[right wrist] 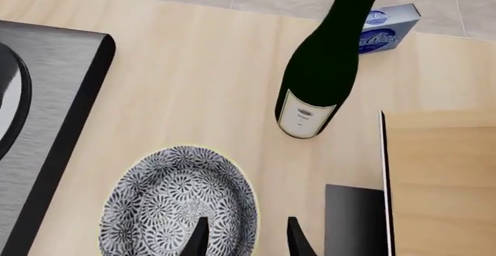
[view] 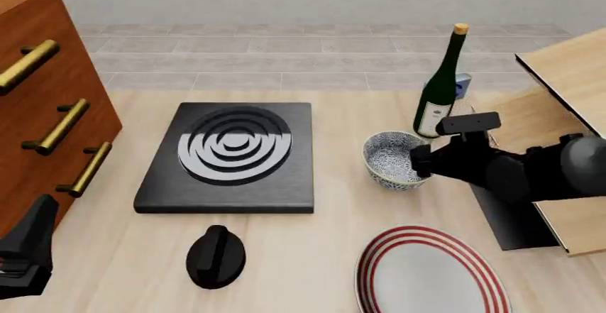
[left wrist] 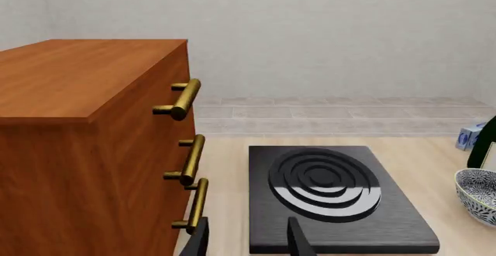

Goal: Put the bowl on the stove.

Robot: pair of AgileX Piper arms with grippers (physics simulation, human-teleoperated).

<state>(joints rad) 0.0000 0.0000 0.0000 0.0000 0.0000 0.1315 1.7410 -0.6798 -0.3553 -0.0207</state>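
Note:
The blue-grey speckled bowl (view: 390, 158) stands upright on the table, a little right of the stove (view: 227, 158), a black slab with silver burner rings. My right gripper (view: 422, 161) is at the bowl's right rim. In the right wrist view this gripper (right wrist: 246, 241) is open, with one finger over the inside of the bowl (right wrist: 174, 204) and the other outside the rim; no contact shows. My left gripper (view: 40, 215) sits low at the near left, open and empty, facing the stove (left wrist: 333, 204); the bowl's edge (left wrist: 477, 195) shows beside it.
A dark green wine bottle (view: 438, 93) stands just behind the bowl, with a small blue box (view: 462, 84) beyond it. A red-striped plate (view: 431, 274) and a black knob (view: 216, 256) lie near the front. A wooden drawer cabinet (view: 47, 100) fills the left, wooden boards (view: 568, 68) the right.

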